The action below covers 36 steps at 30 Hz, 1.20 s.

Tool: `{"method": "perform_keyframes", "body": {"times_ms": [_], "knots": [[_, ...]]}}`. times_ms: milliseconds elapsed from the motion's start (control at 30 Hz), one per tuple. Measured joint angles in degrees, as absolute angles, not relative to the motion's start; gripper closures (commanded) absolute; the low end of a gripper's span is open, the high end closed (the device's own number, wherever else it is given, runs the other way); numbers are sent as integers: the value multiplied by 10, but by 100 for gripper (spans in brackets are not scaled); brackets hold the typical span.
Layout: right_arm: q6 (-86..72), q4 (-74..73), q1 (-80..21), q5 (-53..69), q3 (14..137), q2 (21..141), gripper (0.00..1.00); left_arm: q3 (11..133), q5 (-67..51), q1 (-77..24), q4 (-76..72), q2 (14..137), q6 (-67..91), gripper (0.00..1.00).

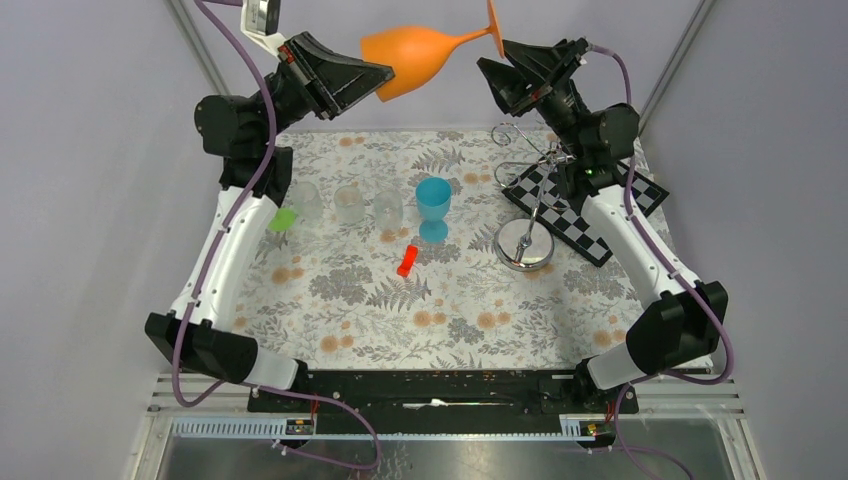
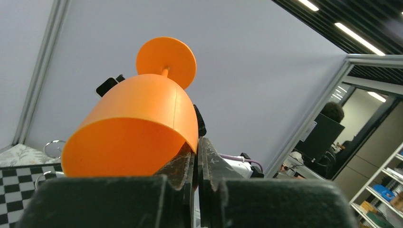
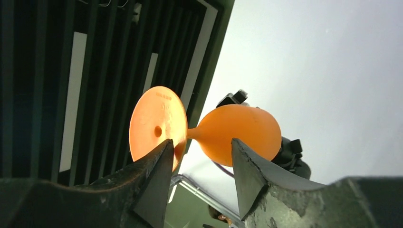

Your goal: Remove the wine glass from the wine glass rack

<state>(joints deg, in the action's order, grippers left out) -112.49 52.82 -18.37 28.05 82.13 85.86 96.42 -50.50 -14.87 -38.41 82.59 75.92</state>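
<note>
The orange wine glass [image 1: 425, 55] hangs in the air on its side, high above the far edge of the table, clear of the rack. My left gripper [image 1: 385, 75] is shut on the rim of its bowl [image 2: 138, 128]; the rim wall sits between the fingers [image 2: 183, 164]. My right gripper [image 1: 497, 62] is open, its jaws on either side of the edge of the round foot [image 3: 157, 123], not pinching it. The silver wine glass rack [image 1: 528, 215] stands below on its shiny disc base, with no glass on it.
A blue goblet [image 1: 433, 205] stands mid-table. Three clear glasses [image 1: 349, 203] line up to its left, with a green object [image 1: 283, 220] beside them. A small red object [image 1: 406, 261] lies in front. A chequered board [image 1: 590, 212] lies beside the rack.
</note>
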Motion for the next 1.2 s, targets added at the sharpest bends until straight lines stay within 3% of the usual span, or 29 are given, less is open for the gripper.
{"method": "perform_keyframes", "body": {"times_ms": [333, 533, 733, 967, 1200], "knots": [[-1029, 413, -176, 295, 821, 845, 42, 969, -446, -146, -144, 752, 559, 100], [-866, 152, -168, 272, 883, 808, 42, 1044, -343, -146, 72, 752, 413, 100], [-741, -11, -167, 213, 923, 760, 42, 1102, -262, -146, 256, 791, 336, 100], [-664, -98, -167, 158, 935, 731, 43, 1101, -211, -151, 409, 810, 283, 100], [-627, -136, -167, 124, 935, 716, 43, 1063, -181, -234, 497, 801, 225, 100]]}}
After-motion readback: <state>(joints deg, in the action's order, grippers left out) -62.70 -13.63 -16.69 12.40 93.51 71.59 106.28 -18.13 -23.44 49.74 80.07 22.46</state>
